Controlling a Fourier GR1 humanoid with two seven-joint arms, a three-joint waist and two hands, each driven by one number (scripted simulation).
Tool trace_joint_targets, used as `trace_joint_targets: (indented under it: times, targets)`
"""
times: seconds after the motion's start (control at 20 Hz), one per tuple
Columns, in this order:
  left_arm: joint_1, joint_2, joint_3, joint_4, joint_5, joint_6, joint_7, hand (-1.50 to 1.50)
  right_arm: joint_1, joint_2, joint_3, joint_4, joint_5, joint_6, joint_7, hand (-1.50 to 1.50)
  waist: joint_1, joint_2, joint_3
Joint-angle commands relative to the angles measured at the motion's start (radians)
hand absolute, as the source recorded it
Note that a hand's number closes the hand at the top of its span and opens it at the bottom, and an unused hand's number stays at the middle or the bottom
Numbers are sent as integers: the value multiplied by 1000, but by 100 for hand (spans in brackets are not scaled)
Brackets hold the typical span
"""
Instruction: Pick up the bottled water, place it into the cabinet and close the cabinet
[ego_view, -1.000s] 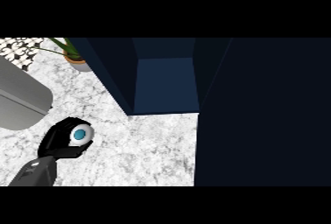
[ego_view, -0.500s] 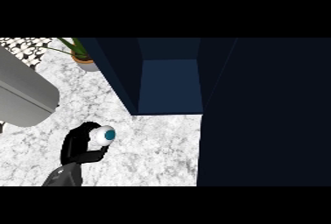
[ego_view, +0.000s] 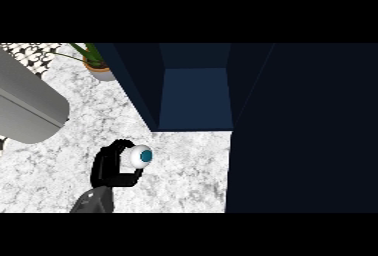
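Left hand (ego_view: 111, 167) is clenched round the bottle (ego_view: 140, 156), whose blue cap faces right, over the marble counter (ego_view: 184, 175) and just before the open cabinet (ego_view: 196, 95); a potted plant (ego_view: 96, 62) stands back left

Nothing readable is showing: no txt, label, brand, no. or sign. Bottled water (ego_view: 139, 157) at approx 8 o'clock is showing just a white body w/ teal cap; cabinet (ego_view: 193, 100) at 12 is showing plain dark blue panels.
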Motion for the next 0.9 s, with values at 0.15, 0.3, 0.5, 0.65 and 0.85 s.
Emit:
trace_joint_targets:
  times: [0.15, 0.3, 0.5, 0.65, 0.85]
  targets:
    - [-49, -37, -207, -63, 173, 49, 114, 150, -9, 0, -15, -63, -70, -4, 48, -150, -3, 1, -6]
    - [-66, -37, -274, -172, 232, 100, 213, 150, -7, 4, -26, -89, -79, -15, 64, -150, 0, 0, -5]
    - [-61, -38, -415, -306, 311, 289, 264, 150, 41, -16, -29, -63, -72, 30, 11, -150, -12, -2, -5]
    - [-108, -37, -482, -389, 271, 425, 309, 150, 14, 14, -18, -24, -81, 14, 2, -150, -8, -1, -5]
    - [-191, -36, -532, -372, 311, 501, 331, 150, 16, -1, -19, -87, -78, 15, 37, -150, -32, 7, -7]
